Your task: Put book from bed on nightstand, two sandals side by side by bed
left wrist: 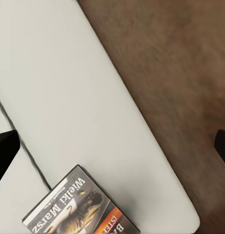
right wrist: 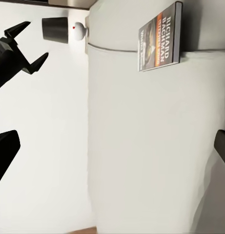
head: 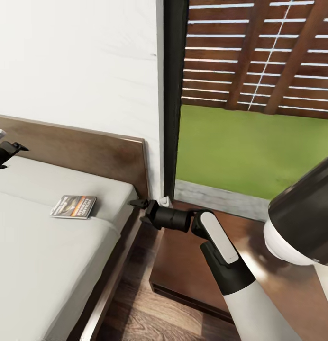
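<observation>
The book [head: 74, 207] lay flat on the bed [head: 50, 265] near the headboard, untouched. Right gripper [head: 141, 211] hovered at the mattress corner above the nightstand [head: 183, 265], jaws apart; left gripper [head: 5, 154] also empty and spread. Everything was left to do.

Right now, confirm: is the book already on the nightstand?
No. The book lies flat on the bed; the nightstand stands beside it.

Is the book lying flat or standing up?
Lying flat. The book rests cover-up on the bed's mattress, near its edge, with no claw touching it.
</observation>
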